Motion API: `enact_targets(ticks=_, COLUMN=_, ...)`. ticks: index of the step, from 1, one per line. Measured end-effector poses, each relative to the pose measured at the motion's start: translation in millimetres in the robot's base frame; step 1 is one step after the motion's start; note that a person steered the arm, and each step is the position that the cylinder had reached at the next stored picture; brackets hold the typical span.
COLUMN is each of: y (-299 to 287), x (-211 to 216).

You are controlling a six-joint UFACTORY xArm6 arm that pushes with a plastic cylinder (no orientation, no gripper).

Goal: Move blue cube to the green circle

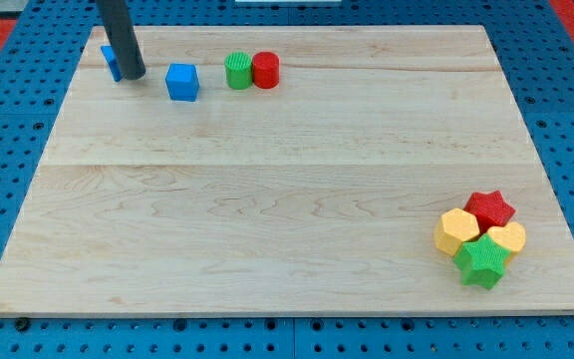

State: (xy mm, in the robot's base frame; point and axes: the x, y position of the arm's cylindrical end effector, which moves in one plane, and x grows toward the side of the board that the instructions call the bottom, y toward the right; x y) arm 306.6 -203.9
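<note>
The blue cube (181, 82) sits near the view's top left of the wooden board (267, 199). The green circle (238, 71) stands a short way to its right, touching a red circle (265, 70). My tip (133, 76) is just left of the blue cube, with a small gap between them. Another blue block (112, 62) lies partly hidden behind the rod, at the tip's left; its shape cannot be made out.
At the view's bottom right is a tight cluster: a red star (490, 209), a yellow hexagon (457, 231), another yellow block (509, 239) and a green star (482, 260). The board lies on a blue pegboard.
</note>
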Motion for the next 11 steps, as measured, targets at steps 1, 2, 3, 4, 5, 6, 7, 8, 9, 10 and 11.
enact_targets(ticks=1, y=27, x=11)
enact_targets(ticks=2, y=56, x=11)
enact_targets(ticks=3, y=59, x=28)
enact_targets(ticks=4, y=57, x=46)
enact_targets(ticks=5, y=57, x=43)
enact_targets(ticks=6, y=57, x=35)
enact_targets(ticks=7, y=59, x=29)
enact_targets(ticks=8, y=67, x=25)
enact_targets(ticks=9, y=75, x=23)
enact_targets(ticks=10, y=78, x=22)
enact_targets(ticks=11, y=48, x=23)
